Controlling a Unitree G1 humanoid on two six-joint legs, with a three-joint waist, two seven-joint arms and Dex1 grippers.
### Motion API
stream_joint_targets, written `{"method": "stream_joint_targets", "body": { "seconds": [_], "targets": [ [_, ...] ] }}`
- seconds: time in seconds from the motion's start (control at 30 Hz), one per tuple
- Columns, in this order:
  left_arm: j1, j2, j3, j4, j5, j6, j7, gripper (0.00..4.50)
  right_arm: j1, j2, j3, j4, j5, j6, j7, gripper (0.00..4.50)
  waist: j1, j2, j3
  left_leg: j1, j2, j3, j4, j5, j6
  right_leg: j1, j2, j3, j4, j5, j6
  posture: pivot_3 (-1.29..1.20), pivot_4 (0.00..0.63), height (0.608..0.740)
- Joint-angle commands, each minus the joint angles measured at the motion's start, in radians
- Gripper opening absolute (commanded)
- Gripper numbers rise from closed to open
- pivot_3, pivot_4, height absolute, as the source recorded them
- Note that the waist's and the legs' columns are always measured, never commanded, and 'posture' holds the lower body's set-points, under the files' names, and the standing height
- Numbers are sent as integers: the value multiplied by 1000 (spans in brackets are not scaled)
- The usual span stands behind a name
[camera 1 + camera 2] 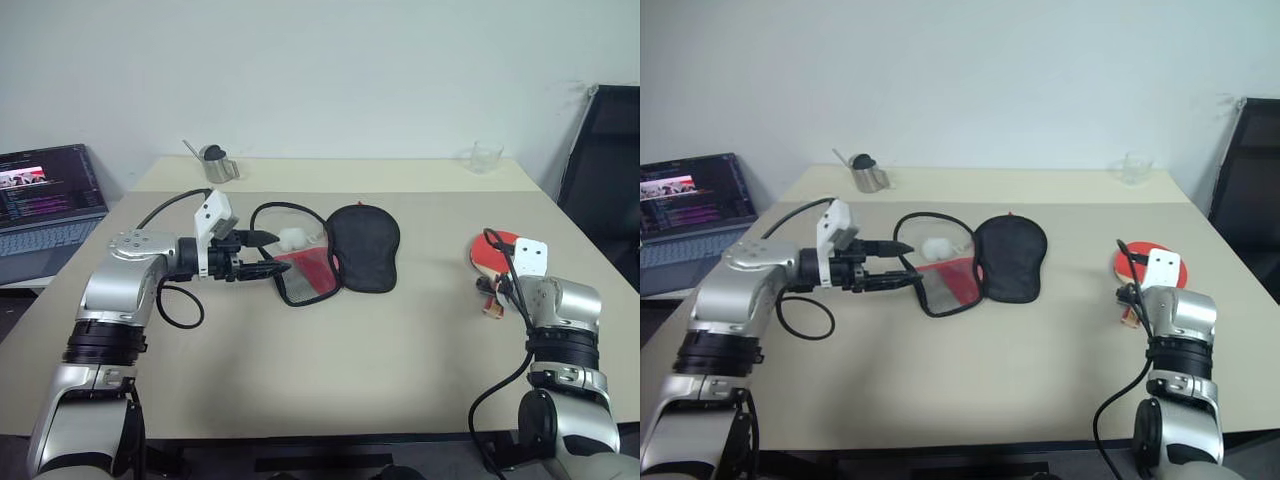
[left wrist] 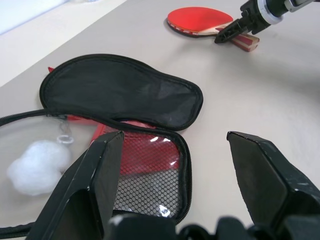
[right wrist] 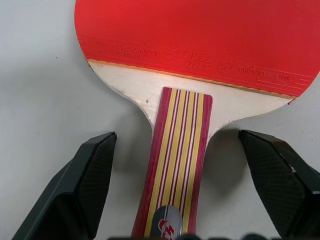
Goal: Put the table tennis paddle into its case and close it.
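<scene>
Now the right end effector point(image 3: 175, 200), open and empty, straddles the paddle point(image 3: 200, 40) handle; lower squarely before closing. Left end effector point(image 2: 175, 165), open, hovers over the case point(image 1: 345, 250) at nine o'clock.

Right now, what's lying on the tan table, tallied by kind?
Table tennis paddle: 1
Open paddle case: 1
White fluffy ball: 1
Metal cup with a dark thing in it: 1
Clear glass: 1
Total: 5
</scene>
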Motion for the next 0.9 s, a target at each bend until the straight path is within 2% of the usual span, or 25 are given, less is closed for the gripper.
{"method": "stream_joint_targets", "body": {
  "seconds": [0.03,0.17,0.27,0.3,0.6,0.9],
  "targets": [
    [-1,13,13,-58,-17,15,10,3634,4,16,2,10,-9,-14,-21,3356,0,0,0,0,0,0,0,0,0,0,0,0,0,0,0,0,150,740],
    [-5,14,13,-63,-16,23,17,3634,-7,9,-2,5,-9,-27,-34,1988,2,-1,0,0,0,0,0,0,0,0,0,0,0,0,0,0,150,740],
    [-10,14,13,-62,-13,26,20,3634,-17,4,-6,-3,-10,-29,-46,1157,3,0,0,-1,0,0,0,0,0,0,0,0,-2,0,0,0,150,740],
    [-12,15,13,-60,-12,26,20,3634,-20,2,-3,-11,-10,-29,-45,1044,3,0,0,-1,0,0,-1,0,0,0,0,0,-2,0,0,0,150,740],
    [-19,17,9,-57,-8,25,25,3634,-98,9,36,-94,-5,-35,-38,1045,1,1,1,-2,0,0,-3,0,0,-2,0,1,-3,0,0,0,150,740],
    [-10,26,15,-67,-11,28,30,3634,-269,141,47,-91,39,-47,-52,1045,-11,1,1,-4,1,0,-13,0,0,-7,1,4,-9,0,-1,0,150,740]
  ]
}}
